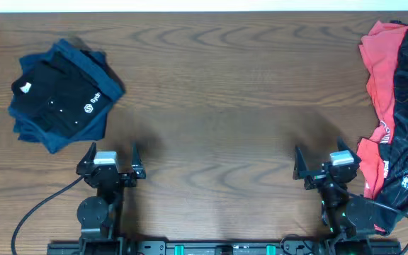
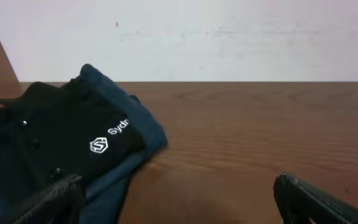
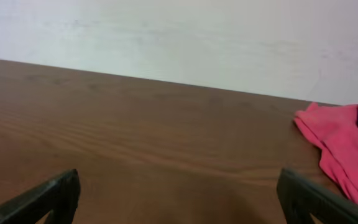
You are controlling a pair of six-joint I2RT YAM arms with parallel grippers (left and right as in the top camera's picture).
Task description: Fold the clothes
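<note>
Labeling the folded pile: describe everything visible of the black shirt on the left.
The black shirt is soft fabric, folded into a compact, skewed rectangle lying flat. It shows a white hexagon logo with lettering starting "Sydn", a few small white dots and a white tag near one edge. It rests on a folded navy garment whose edges stick out around it, at the left end of the table. The open left gripper is clear of it.

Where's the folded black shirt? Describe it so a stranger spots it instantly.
On the brown wooden table, look to the far-left corner. The black fabric shirt lies folded atop a navy garment; its small white logos distinguish it from the crumpled red-and-black heap opposite.
</note>
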